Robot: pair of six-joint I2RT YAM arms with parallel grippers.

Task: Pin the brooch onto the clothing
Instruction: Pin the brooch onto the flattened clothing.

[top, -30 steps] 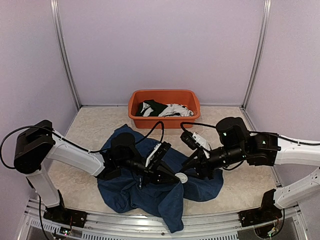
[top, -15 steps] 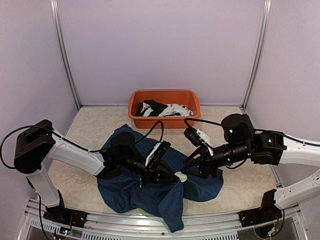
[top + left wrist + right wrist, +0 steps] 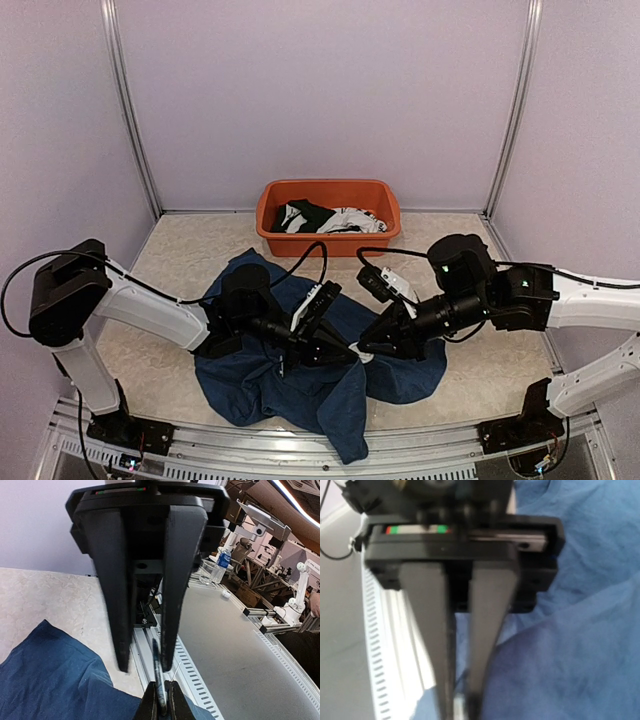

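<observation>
While the left gripper (image 3: 346, 351) is holding its jaws together over the T-shirt (image 3: 262, 385), the right gripper (image 3: 369, 349) is hovering at the white brooch (image 3: 361, 353); its grip I cannot tell.

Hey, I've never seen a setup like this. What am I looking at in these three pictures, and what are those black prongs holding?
These are two robot arms bolted at the near edge of a table, each ending in a two-finger gripper. The wide picture comes from a fixed camera above and behind them. The two close-ups come from small cameras on the wrists, each looking along its own fingers. On the table lies a crumpled navy T-shirt. Behind it is an orange tub holding black and white garments. The left gripper is shut, pinching something thin seen edge-on, apparently the small white brooch. The right gripper meets it almost tip to tip above the shirt. Its close-up is blurred, so I cannot tell whether it grips anything.
</observation>
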